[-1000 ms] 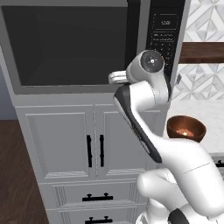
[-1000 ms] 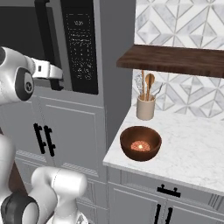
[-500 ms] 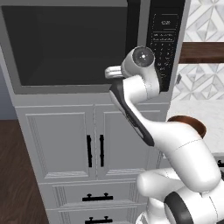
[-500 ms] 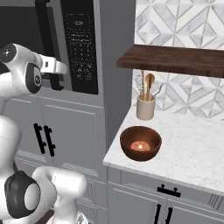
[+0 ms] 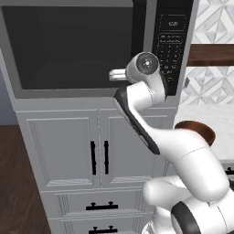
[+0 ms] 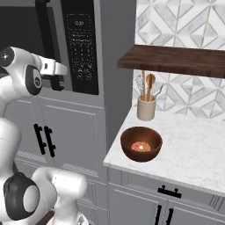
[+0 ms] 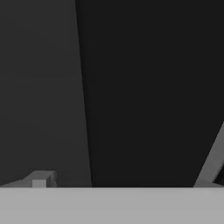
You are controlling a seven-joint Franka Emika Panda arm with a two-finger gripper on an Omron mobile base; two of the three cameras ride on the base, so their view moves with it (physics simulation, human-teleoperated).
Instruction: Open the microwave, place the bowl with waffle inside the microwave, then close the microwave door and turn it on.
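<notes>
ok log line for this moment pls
stage: opening microwave | microwave door: shut | pincer: open, at door handle, nothing held | bowl: on counter, waffle inside

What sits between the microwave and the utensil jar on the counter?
Nothing stands there: the right base view shows bare white counter between the microwave and the utensil jar; the bowl sits nearer the front.

We see a grey microwave (image 5: 91,50) with dark door glass, a reddish-brown bowl (image 6: 141,143) holding an orange-tan waffle (image 6: 140,146), a white marbled counter (image 6: 193,154), and grey cabinets (image 5: 64,151) with black handles.
</notes>
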